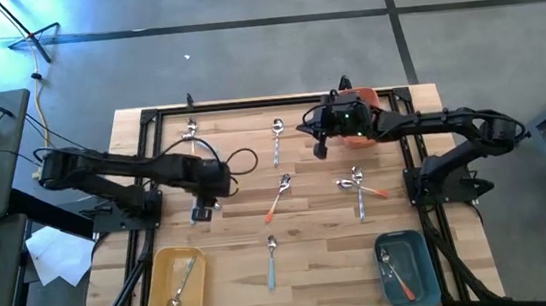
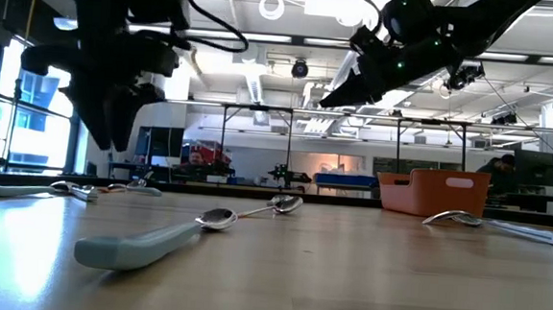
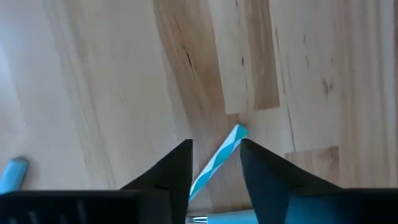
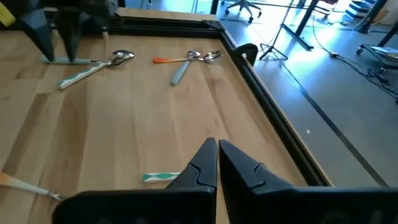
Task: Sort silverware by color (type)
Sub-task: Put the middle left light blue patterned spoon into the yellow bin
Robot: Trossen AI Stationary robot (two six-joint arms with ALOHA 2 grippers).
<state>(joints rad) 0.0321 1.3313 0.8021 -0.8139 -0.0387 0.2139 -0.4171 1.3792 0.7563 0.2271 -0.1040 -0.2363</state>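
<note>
Spoons and forks lie scattered on the wooden table: a light-blue-handled spoon (image 1: 277, 141), an orange-handled one (image 1: 278, 201), another blue one (image 1: 271, 261), a silver one (image 1: 191, 132) and a small cluster (image 1: 359, 190). My left gripper (image 1: 202, 214) hangs open above the table (image 2: 114, 140). Its fingers stand on either side of a blue-and-white striped handle (image 3: 222, 152) lying below, without touching it. My right gripper (image 1: 320, 151) is shut and empty (image 4: 217, 149), raised beside the orange bin (image 1: 363, 129).
A yellow tray (image 1: 157, 303) at the near left holds a spoon. A teal tray (image 1: 420, 271) at the near right holds an orange-handled piece and another. A black frame (image 4: 249, 81) rims the table. Bare wood shows between the scattered pieces.
</note>
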